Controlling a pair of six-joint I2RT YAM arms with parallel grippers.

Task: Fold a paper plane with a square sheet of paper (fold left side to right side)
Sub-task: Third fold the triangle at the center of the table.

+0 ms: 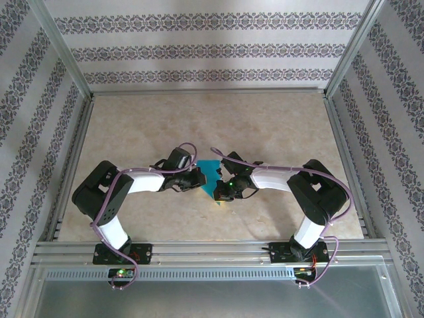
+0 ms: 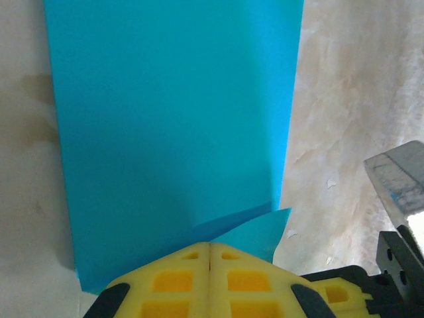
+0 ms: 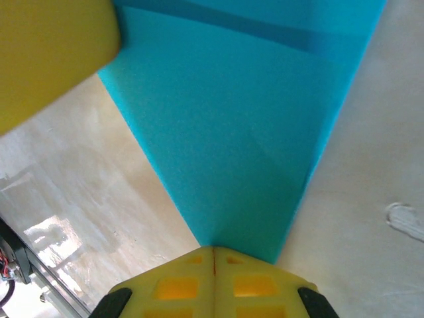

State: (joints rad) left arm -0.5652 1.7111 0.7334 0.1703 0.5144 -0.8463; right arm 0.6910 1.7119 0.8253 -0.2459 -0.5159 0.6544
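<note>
Square sheet of paper (image 1: 209, 171): overhead, teal, lying on the table (image 1: 132, 132), wedged between left pincer (image 1: 197, 178) and right pincer (image 1: 222, 191).
Left pincer (image 2: 209, 255): wrist view, clenched, tips bearing on the sheet's near edge; small flap (image 2: 255, 232) just right of them.
Right pincer (image 3: 213, 260): wrist view, clenched, sheet tapering to a point at its tips.
Progress: already narrowed and pointed, so mid-fold, I'd judge; wing creases left.

Black joints (image 1: 99, 189), white covers (image 1: 142, 184) and purple cables (image 1: 188, 146) are being shown on the left arm (image 1: 109, 202) and right arm (image 1: 318, 195); the left gripper (image 2: 209, 255) and right gripper (image 3: 213, 257) are being tipped with yellow, square-recessed pads (image 2: 172, 281).
</note>
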